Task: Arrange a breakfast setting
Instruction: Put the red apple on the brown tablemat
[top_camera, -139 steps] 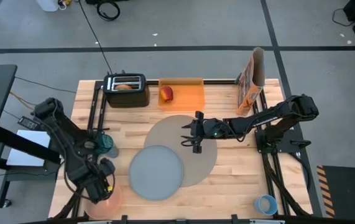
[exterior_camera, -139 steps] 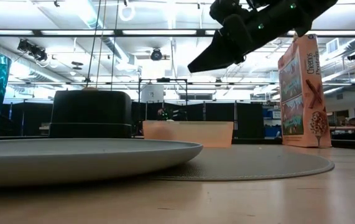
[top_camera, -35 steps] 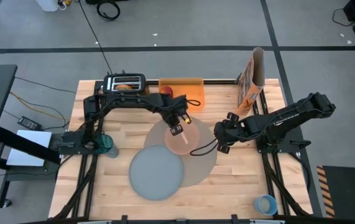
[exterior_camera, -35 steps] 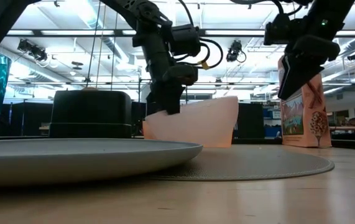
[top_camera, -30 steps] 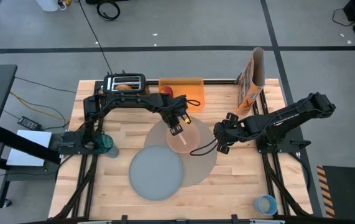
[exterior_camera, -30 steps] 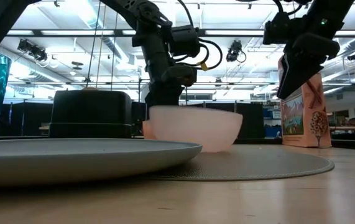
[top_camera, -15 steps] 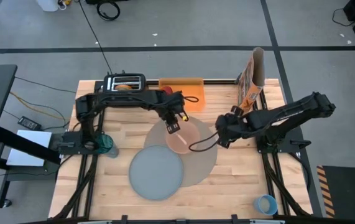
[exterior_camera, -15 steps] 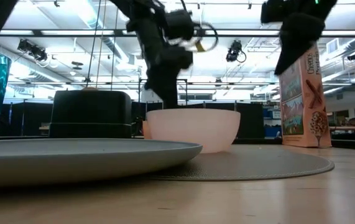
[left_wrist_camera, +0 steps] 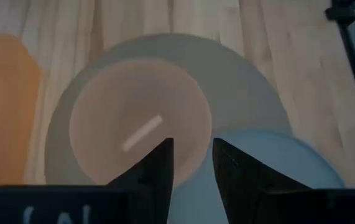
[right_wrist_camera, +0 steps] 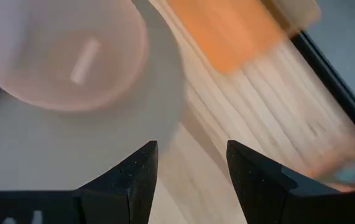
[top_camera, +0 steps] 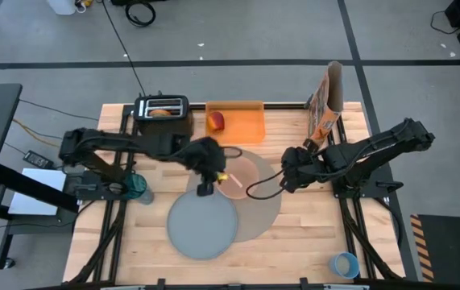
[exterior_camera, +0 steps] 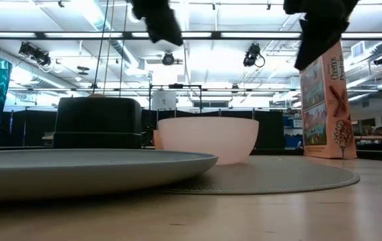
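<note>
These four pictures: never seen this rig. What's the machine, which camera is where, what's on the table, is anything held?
It is a robot with two dark arms at a wooden table, each ending in a two-finger end effector. One camera looks straight down, one sits at table-top height, and one rides on each wrist, looking past that arm's fingers.

On the table: a round taupe mat, with a grey plate overlapping its edge and a pale pink bowl on it. At the far edge stand a black toaster, an orange tray holding a red apple, and a cereal box. A teal glass stands at the left, a small blue cup near the front right corner.

Nothing is held. The left end effector is open beside the bowl; the right end effector is open on the bowl's other side.
</note>
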